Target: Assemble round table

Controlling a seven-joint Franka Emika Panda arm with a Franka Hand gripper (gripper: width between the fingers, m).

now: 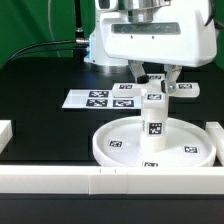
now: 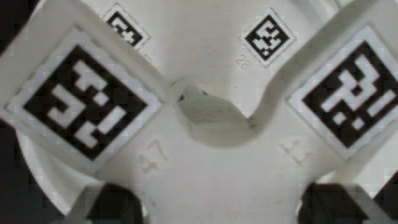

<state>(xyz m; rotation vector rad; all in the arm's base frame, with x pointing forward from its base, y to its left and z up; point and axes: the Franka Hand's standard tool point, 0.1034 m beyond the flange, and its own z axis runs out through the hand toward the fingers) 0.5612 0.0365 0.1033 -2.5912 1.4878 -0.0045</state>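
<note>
The large rimmed disc [image 1: 120,142] lies flat on the black table near the front. The short cylindrical leg [image 1: 154,118] stands upright on its central hub, a tag facing the camera. The cross-shaped foot [image 1: 166,89] sits on top of the leg. My gripper [image 1: 157,78] comes down from above and is shut on the foot. In the wrist view the foot [image 2: 214,110] fills the picture with tags on its arms, and its centre is between my dark fingertips [image 2: 118,205]. The leg and disc are partly hidden there.
The marker board [image 1: 102,98] lies flat behind the disc, toward the exterior view's left. Long white border rails run along the front [image 1: 110,181], the left [image 1: 5,135] and the right [image 1: 214,135] of the table.
</note>
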